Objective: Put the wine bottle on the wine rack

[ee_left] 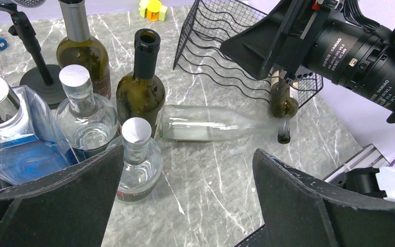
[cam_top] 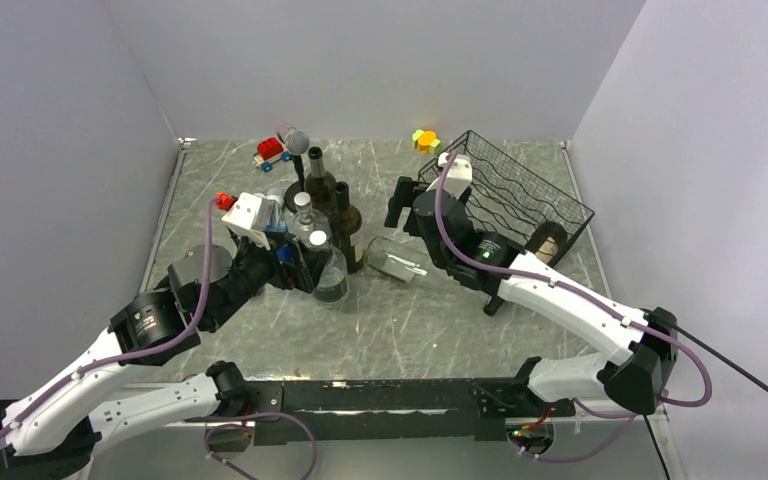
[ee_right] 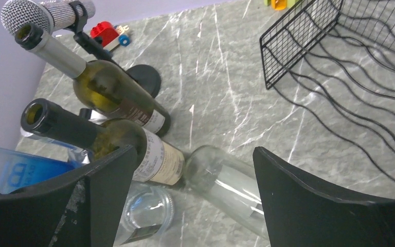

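Legibly, "DAMIAO" on motor [ee_left: 362, 56] beside wine rack [ee_left: 217, 51]

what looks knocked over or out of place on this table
The clear glass bottle lies on its side on the grey marble table, between the upright dark green wine bottle and the black wire wine rack. Nothing looks spilled or broken.

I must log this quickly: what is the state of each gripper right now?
Left gripper: open, holding nothing.
Right gripper: open, holding nothing, facing the clear glass bottle that lies on its side.
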Controlling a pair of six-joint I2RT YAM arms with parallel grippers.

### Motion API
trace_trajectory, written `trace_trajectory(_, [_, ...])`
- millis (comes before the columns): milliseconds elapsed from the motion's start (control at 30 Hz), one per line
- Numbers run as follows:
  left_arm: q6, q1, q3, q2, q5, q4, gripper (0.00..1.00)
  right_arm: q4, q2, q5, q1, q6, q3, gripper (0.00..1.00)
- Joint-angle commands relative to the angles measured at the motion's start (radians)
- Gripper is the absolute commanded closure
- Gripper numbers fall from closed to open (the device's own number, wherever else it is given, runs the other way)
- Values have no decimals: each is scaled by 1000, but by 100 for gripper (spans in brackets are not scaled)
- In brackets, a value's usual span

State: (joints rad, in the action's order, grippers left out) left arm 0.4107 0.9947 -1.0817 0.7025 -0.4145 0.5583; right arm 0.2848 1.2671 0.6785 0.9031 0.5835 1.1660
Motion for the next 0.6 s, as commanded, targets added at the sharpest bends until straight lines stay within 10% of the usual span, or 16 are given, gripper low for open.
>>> trace_trajectory(0, [17, 2, -21, -5, 16, -33, 1, 33, 0, -59, 7, 112, 50, 11])
trace_trajectory(567, [16, 2, -7, -41, 10, -28, 1, 202, -194, -7, 3, 185, 26, 11])
